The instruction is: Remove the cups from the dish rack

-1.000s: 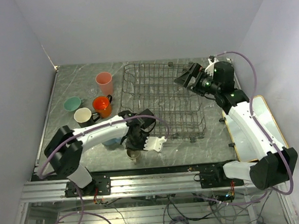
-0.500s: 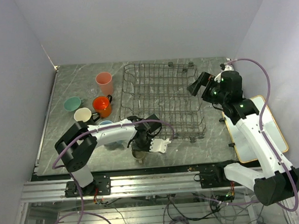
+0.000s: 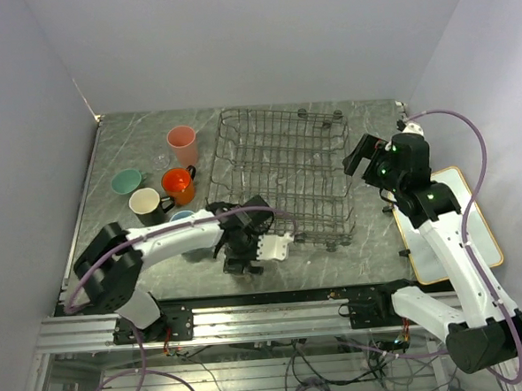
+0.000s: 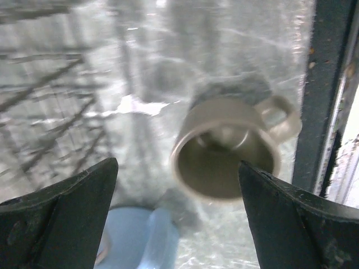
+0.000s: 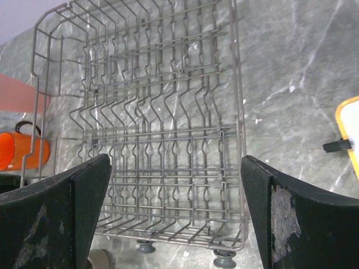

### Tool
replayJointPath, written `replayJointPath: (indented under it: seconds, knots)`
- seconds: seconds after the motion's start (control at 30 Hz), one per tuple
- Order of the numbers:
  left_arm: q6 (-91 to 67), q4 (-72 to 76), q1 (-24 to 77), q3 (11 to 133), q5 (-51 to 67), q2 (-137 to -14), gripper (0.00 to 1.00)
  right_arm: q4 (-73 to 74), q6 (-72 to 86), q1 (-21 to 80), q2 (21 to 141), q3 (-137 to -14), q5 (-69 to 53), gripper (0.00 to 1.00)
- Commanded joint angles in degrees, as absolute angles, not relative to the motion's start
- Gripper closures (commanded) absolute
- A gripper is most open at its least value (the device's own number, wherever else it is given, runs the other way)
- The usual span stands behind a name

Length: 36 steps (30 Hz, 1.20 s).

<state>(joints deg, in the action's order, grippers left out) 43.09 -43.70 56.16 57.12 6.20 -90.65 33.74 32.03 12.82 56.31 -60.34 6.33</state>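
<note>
While hanging low at 7 o'clock of the dish rack (image 3: pixel 282 181), grips nothing with the left gripper (image 4: pixel 176 165): fingers spread wide, small beige cup (image 4: pixel 227 154) framed between them on the grey table (image 3: pixel 335 253). Seems to stand mouth up, handle toward 3 o'clock in the wrist view, though blur leaves that unsure. Shows the large light-blue mug (image 4: pixel 137 241) near it at 7 o'clock of that view, half tucked under the left arm (image 3: pixel 170 236) from above. Holds no cup in the rack (bare wire from wall to wall in both the top and right wrist views). Groups the rest at 9 to 10 o'clock of the rack: tall pink tumbler (image 3: pixel 183 145) farthest back, orange mug (image 3: pixel 179 184) nearest the rack's left wall, black mug (image 3: pixel 146 203) with a pale inside just beside it, mint-green cup (image 3: pixel 125 181) outermost. At 3 o'clock of the rack, by its right wall: right gripper (image 3: pixel 357 155), jaws wide apart, nothing in them, facing across the wires. Farther out at 3 o'clock: white board with yellow rim (image 3: pixel 475 209), well apart from every cup.
</note>
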Motion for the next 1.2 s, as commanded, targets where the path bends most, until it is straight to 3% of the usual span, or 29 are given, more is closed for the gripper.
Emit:
replayJointPath:
  seconds: [0.0, 0.23, 0.37, 0.53, 0.67, 0.87, 1.0, 1.17]
  knots:
    - [42.50, -45.57, 52.35, 63.06, 5.27, -81.75, 0.01, 32.45, 29.27, 12.48, 52.13, -60.10, 13.02, 0.00]
    - [42.48, -51.28, 47.89, 70.50, 8.21, -72.01, 0.00, 34.31, 26.48, 12.54, 50.56, -60.02, 17.72, 0.00]
    - [37.43, -48.92, 46.54, 68.94, 8.78, -65.67, 0.00, 35.73, 27.95, 12.54, 51.53, -59.84, 21.12, 0.00]
    - [26.84, -33.02, 35.97, 59.75, 1.82, -53.98, 0.01, 33.83, 28.42, 12.55, 49.31, -57.01, 28.29, 0.00]
    - [18.96, -19.30, 24.92, 51.50, -7.23, -49.43, 0.01, 24.53, 28.50, 12.49, 42.21, -46.82, 30.86, 0.00]
    - [17.90, -11.27, 19.83, 40.69, -12.33, -46.62, 0.00, 13.51, 19.14, 12.52, 34.44, -36.34, 27.15, 0.00]
    - [11.25, -8.19, 16.26, 32.39, -13.11, -44.22, 0.01, 11.74, 21.76, 12.54, 34.94, -32.72, 37.34, 0.00]
    - [5.59, 2.34, 12.05, 18.96, -11.61, -32.65, 0.02, -2.96, 11.78, 12.51, 26.65, -22.38, 27.59, 0.00]
